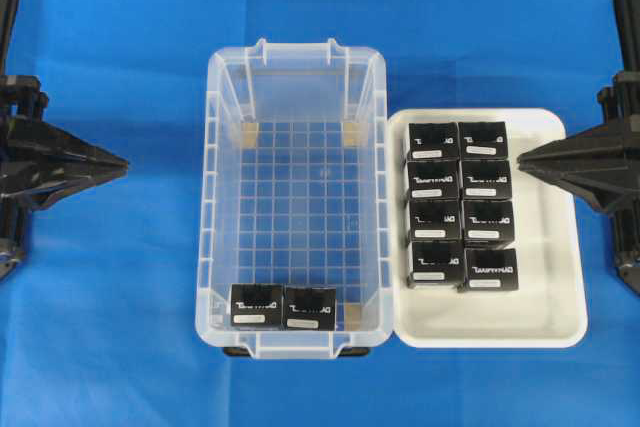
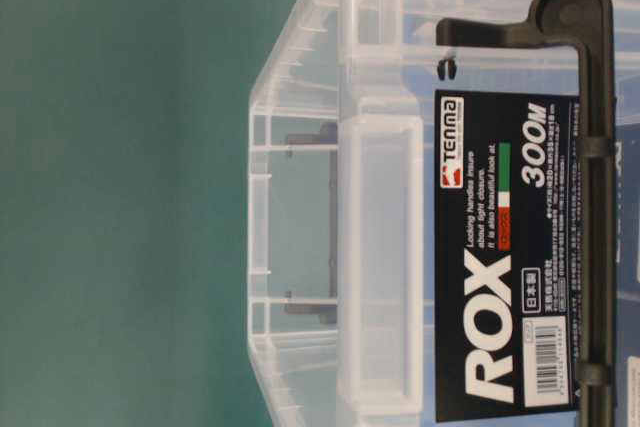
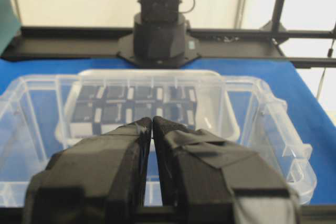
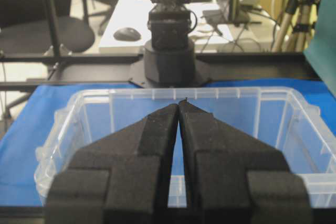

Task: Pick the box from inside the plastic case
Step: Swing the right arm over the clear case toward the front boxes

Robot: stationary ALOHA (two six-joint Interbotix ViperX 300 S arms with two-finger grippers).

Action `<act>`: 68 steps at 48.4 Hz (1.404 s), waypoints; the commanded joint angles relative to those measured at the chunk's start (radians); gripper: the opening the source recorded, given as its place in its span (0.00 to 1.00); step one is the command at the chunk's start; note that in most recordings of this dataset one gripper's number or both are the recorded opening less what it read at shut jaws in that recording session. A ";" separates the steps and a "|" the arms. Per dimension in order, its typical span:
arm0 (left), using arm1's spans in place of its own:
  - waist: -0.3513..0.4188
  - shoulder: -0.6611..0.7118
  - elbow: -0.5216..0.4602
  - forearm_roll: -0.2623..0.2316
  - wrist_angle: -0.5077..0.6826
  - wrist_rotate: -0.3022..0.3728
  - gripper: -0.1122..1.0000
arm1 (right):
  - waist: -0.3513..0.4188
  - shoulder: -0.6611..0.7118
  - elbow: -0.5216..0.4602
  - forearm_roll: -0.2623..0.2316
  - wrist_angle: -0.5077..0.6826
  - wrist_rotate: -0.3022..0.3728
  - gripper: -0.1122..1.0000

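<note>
The left end effector (image 1: pixel 122 162) is seen parked at the left edge of the blue desk (image 1: pixel 110 327), its fingertips slightly apart and nothing held between them. Well to its right, the clear plastic case (image 1: pixel 218 197) is set in the middle of the desk. Two black boxes are left inside it, side by side against the near wall: one box (image 1: pixel 256 305) nearer the left end effector and a second box (image 1: pixel 310 308) touching it. Further right, eight identical boxes (image 1: pixel 461 206) are already laid in two columns in the white tray (image 1: pixel 560 292), just beside the right end effector (image 1: pixel 522 159), which is likewise slightly open and empty. Most of the picking is judged done; two boxes are still to be lifted out, and no reach has been started.
</note>
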 commanded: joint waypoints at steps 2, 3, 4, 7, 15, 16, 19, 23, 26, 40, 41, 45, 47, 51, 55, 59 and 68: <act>0.000 0.020 -0.037 0.014 0.038 -0.029 0.23 | -0.005 0.018 -0.029 0.040 0.009 0.018 0.23; 0.003 0.020 -0.043 0.014 0.052 -0.035 0.22 | -0.002 0.021 -0.035 0.064 0.025 0.025 0.24; 0.005 0.020 -0.048 0.014 0.064 -0.038 0.19 | 0.000 0.025 -0.044 0.092 0.044 0.035 0.23; 0.005 0.014 -0.060 0.014 0.103 -0.051 0.12 | 0.000 0.043 -0.078 0.150 0.123 0.072 0.14; 0.003 -0.002 -0.081 0.015 0.186 -0.057 0.05 | 0.000 0.100 -0.183 0.167 0.356 0.129 0.09; 0.003 -0.003 -0.084 0.014 0.206 -0.058 0.05 | 0.000 0.107 -0.199 0.167 0.387 0.132 0.09; 0.005 -0.012 -0.095 0.014 0.267 -0.058 0.05 | 0.000 0.143 -0.264 0.167 0.477 0.140 0.09; 0.005 -0.031 -0.112 0.014 0.368 -0.060 0.05 | 0.000 0.196 -0.337 0.167 0.571 0.156 0.09; 0.005 -0.044 -0.124 0.015 0.426 -0.060 0.05 | 0.000 0.247 -0.393 0.170 0.660 0.175 0.09; 0.040 -0.086 -0.133 0.015 0.448 -0.058 0.05 | -0.021 0.566 -0.703 0.173 0.925 0.229 0.09; 0.041 -0.084 -0.133 0.015 0.448 -0.058 0.05 | -0.026 0.601 -0.742 0.175 0.937 0.230 0.09; 0.048 -0.081 -0.130 0.014 0.449 -0.058 0.05 | -0.025 0.698 -0.854 0.175 1.011 0.230 0.09; 0.049 -0.077 -0.129 0.015 0.451 -0.058 0.05 | -0.025 0.746 -0.908 0.175 1.072 0.229 0.09; 0.048 -0.069 -0.127 0.014 0.453 -0.061 0.05 | -0.026 0.831 -1.017 0.173 1.227 0.222 0.09; 0.048 -0.063 -0.126 0.014 0.453 -0.066 0.05 | -0.029 0.908 -1.118 0.175 1.381 0.218 0.09; 0.048 -0.063 -0.126 0.014 0.453 -0.075 0.05 | -0.034 0.985 -1.206 0.175 1.497 0.207 0.09; 0.048 -0.064 -0.126 0.014 0.459 -0.112 0.05 | -0.037 1.081 -1.273 0.210 1.520 0.149 0.10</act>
